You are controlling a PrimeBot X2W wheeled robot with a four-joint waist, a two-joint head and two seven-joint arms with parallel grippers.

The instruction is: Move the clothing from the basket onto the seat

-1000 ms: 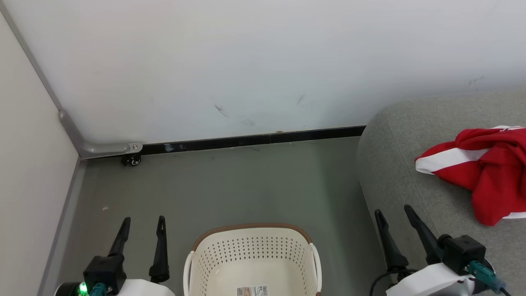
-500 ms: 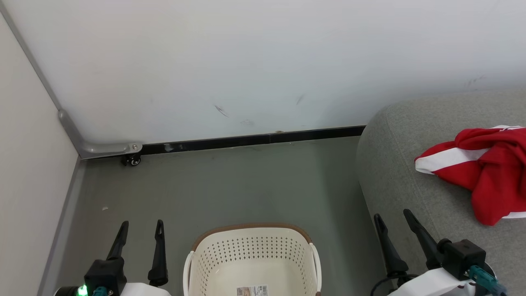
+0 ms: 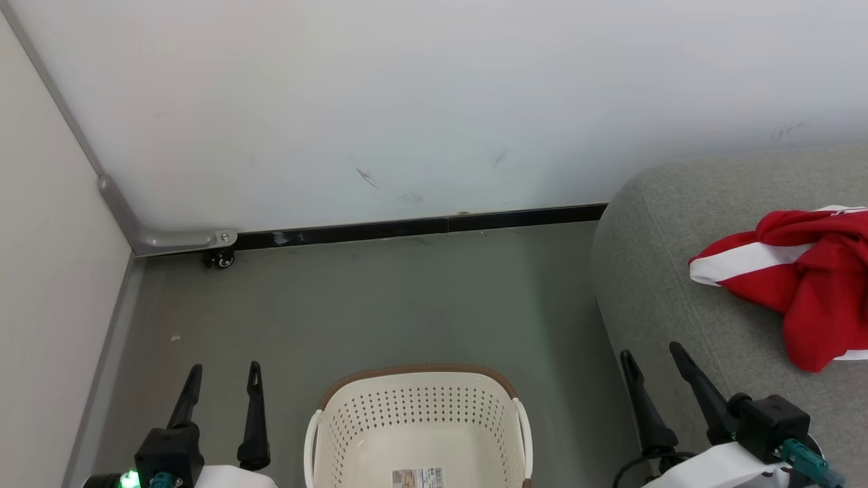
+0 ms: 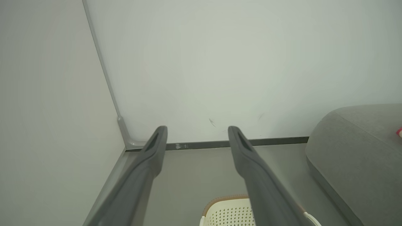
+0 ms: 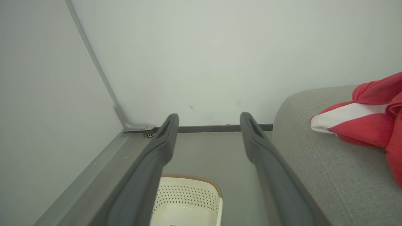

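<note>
Clothing (image 3: 807,285) lay in a crumpled red heap with a broad white stripe on the seat (image 3: 664,271), to the right of the basket (image 3: 420,371) and well apart from it. The basket stood on the floor (image 3: 407,298), its perforated walls and the paper label (image 3: 417,477) on its bottom in plain sight. Left of the basket the left gripper (image 3: 225,366) hung over the floor, fingers spread wide and holding nothing. Right of the basket the right gripper (image 3: 649,349) hung at the edge of the seat, fingers likewise wide and empty, clear of the clothing. Beyond the basket the floor ran to a white wall (image 3: 434,102) edged with a dark baseboard (image 3: 420,226). A small caster (image 3: 218,258) sat under a grey bracket, beyond the basket and to its left.
</note>
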